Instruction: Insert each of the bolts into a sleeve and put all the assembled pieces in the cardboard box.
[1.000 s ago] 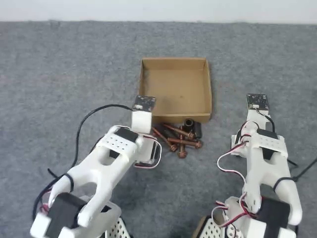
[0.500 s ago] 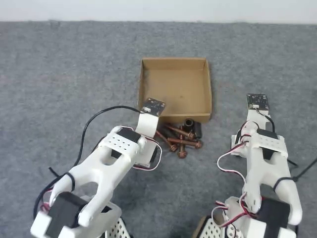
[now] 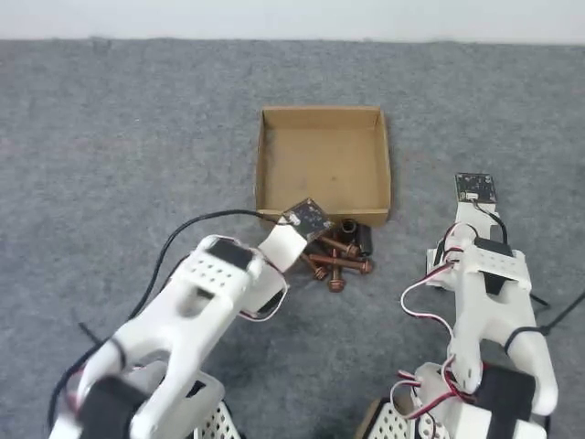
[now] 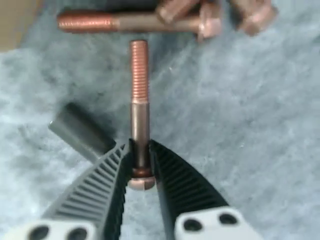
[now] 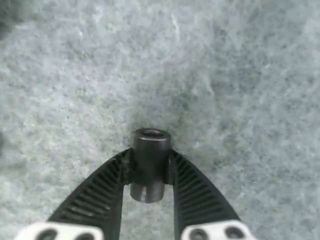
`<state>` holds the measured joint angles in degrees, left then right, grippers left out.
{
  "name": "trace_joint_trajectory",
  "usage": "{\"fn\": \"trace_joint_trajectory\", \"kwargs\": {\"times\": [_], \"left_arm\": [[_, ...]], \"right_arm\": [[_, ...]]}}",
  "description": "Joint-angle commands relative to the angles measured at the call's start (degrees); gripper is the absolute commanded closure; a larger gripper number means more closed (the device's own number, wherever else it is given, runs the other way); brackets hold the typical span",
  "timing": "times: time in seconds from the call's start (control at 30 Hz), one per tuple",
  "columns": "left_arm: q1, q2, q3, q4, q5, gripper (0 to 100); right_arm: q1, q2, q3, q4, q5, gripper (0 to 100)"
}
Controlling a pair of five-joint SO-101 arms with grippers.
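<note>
My left arm (image 3: 196, 302): stretched forward, wrist angled inward; left gripper (image 4: 140, 148) clamped on a bolt (image 4: 139, 95). My right arm (image 3: 489, 293): folded, pointing straight ahead; right gripper (image 5: 150, 158) clamped on a sleeve (image 5: 151, 142).

1. An open-topped cardboard box (image 3: 322, 112) sits on the grey bench (image 3: 110, 137).
2. Copper bolts (image 3: 340, 262) lie heaped just beside its near wall, with dark sleeves (image 3: 349, 228) touching the heap.
3. The left arm (image 3: 215, 283) angles toward the heap, its tip over the heap's left edge.
4. The right arm (image 3: 489, 283) stands right of the box, apart from the heap.
</note>
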<state>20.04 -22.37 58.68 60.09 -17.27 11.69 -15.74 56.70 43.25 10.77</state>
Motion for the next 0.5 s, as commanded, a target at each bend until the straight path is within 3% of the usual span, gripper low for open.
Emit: {"fn": "trace_joint_trajectory", "kwargs": {"times": [0.0,0.17,0.23,0.37,0.47], "left_arm": [[-4.0,-13.7,1.1,3.9,-5.3,99],[-18.1,-20.8,1.0,4.8,-4.5,99],[-23.3,-20.6,1.2,2.6,-0.2,99],[-29.4,-17.7,1.1,-1.9,17.1,99],[-29.8,-15.0,1.3,-5.6,31.7,99]], "right_arm": [[0.6,-0.2,-3.4,-0.1,0.7,99.2],[0.6,-0.2,-3.4,-0.1,0.7,99.2],[0.6,-0.2,-3.4,-0.1,0.7,99.2],[0.6,-0.2,-3.4,-0.1,0.7,99.2],[0.6,-0.2,-3.4,-0.1,0.7,99.2]]}}
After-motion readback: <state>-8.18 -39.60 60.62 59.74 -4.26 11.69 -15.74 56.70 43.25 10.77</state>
